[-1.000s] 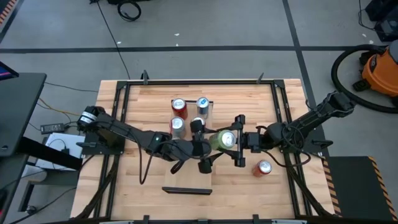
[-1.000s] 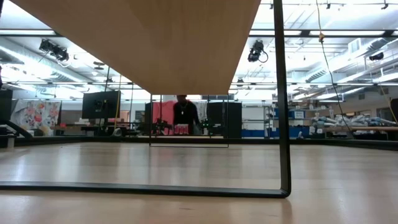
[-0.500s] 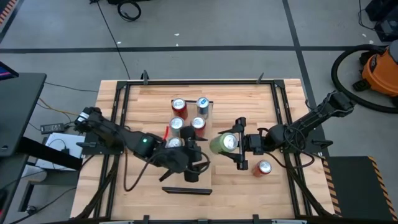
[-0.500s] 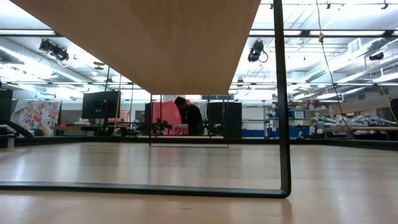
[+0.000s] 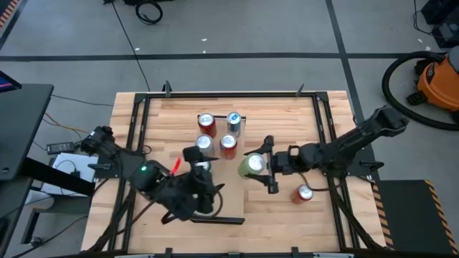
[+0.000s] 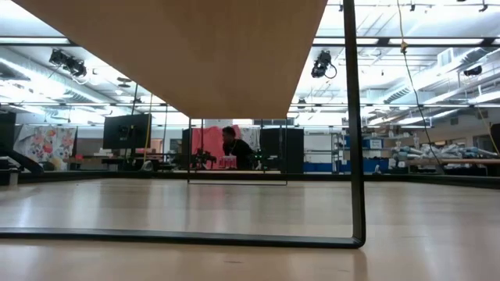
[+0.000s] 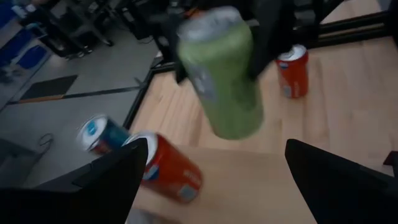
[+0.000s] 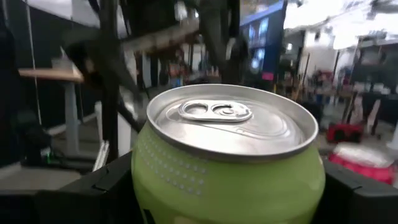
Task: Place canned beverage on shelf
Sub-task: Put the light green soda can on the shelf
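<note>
Right gripper [image 5: 259,164]: you have it clamped on the green can [image 5: 252,164], held over the shelf's right edge.
Left gripper [image 5: 203,193]: your jaws stand wide, holding nothing, over the shelf's near left part.
Shelf [image 5: 231,197]: mid-table, four cans [image 5: 217,132] at its far end.
Red can [image 5: 303,193]: on the table, right of the shelf.

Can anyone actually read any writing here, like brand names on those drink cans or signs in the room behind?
No text can be read in any view.
Green aluminium can held in the right gripper: its side shows only a dot pattern, no words visible.
Red cans and the blue-topped can on the light-wood shelf: labels too blurred to read.
Colourful poster on the far wall: too small to read.
</note>
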You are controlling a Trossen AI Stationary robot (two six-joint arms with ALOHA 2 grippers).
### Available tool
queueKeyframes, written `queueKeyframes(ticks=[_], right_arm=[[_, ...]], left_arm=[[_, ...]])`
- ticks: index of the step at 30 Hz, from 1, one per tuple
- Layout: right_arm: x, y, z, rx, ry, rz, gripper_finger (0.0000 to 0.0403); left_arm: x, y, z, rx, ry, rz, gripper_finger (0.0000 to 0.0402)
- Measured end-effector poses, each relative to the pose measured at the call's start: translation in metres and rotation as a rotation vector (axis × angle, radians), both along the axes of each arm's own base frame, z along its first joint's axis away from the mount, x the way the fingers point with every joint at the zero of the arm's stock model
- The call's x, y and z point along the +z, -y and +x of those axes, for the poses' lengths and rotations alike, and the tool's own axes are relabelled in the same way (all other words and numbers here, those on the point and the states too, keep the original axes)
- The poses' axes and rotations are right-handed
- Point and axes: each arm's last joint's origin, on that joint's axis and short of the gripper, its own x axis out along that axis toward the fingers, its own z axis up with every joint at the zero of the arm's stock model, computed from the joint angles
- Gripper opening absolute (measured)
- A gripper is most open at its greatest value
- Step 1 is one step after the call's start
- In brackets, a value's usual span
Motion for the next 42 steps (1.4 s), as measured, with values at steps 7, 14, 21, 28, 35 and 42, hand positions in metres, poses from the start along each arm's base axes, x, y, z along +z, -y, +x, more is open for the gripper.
queueKeyframes(ticks=[7,14,21,28,35,42], right_arm=[[-0.023,-0.011,0.040,-0.080,-0.118,-0.019,0.0319],[-0.018,-0.016,0.072,-0.098,-0.228,0.022,0.0319],[-0.029,-0.014,0.086,-0.091,-0.291,0.046,0.0319],[-0.031,-0.009,0.087,-0.095,-0.270,0.049,0.0319],[-0.040,0.001,0.086,-0.106,-0.252,0.054,0.0319],[-0.044,0.007,0.085,-0.095,-0.251,0.094,0.0340]], left_arm=[[0.011,0.001,-0.027,0.046,0.029,-0.009,0.0391],[0.015,0.000,-0.042,0.058,0.037,-0.018,0.0391],[0.012,0.000,-0.050,0.080,0.011,-0.030,0.0391],[0.011,0.000,-0.051,0.087,0.004,-0.034,0.0391],[0.010,-0.001,-0.052,0.086,-0.001,-0.028,0.0391],[0.010,-0.001,-0.052,0.086,-0.003,-0.026,0.0391]])
